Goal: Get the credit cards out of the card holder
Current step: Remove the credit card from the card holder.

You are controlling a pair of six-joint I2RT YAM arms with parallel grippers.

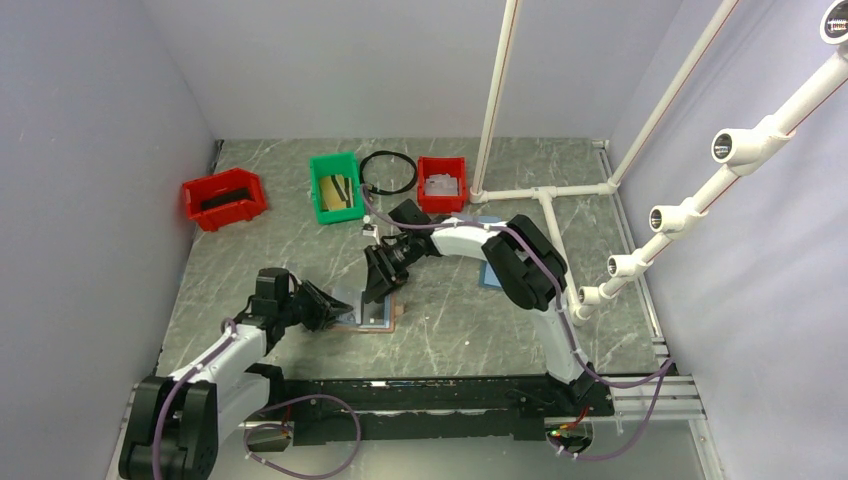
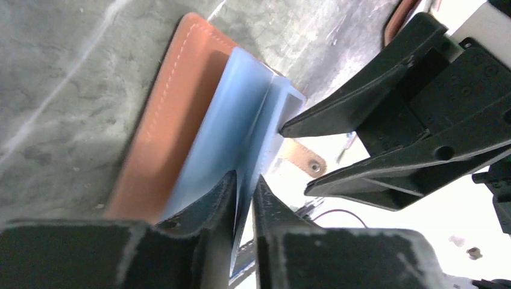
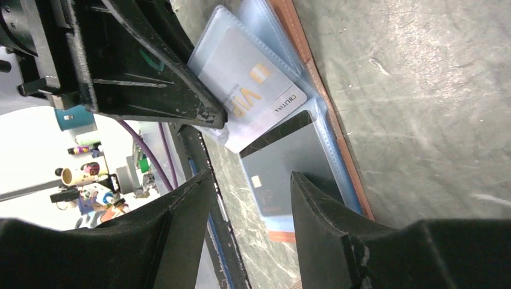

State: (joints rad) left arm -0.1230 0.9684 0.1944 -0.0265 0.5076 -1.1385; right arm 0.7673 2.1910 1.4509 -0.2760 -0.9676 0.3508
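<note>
The card holder [image 1: 372, 312] lies open on the table, reddish-brown cover [image 2: 163, 138] down. A pale blue page [image 2: 238, 120] stands lifted off it. My left gripper [image 2: 246, 177] is shut on that page's edge, at the holder's left side [image 1: 333, 306]. My right gripper [image 3: 252, 174] hangs open just above the holder [image 3: 352, 183], opposite the left one [image 1: 380, 285]. Between its fingers shows a dark grey credit card [image 3: 289, 156] in a pocket. A pale grey credit card [image 3: 253, 84] marked VIP sits in the raised clear page beyond it, beside the left gripper's finger [image 3: 150, 78].
At the back stand a red bin [image 1: 225, 197], a green bin [image 1: 336, 187], a black ring [image 1: 388, 172] and a second red bin [image 1: 441, 183]. A white pipe frame [image 1: 545, 190] rises at the right. A flat blue thing [image 1: 488, 272] lies partly under the right arm.
</note>
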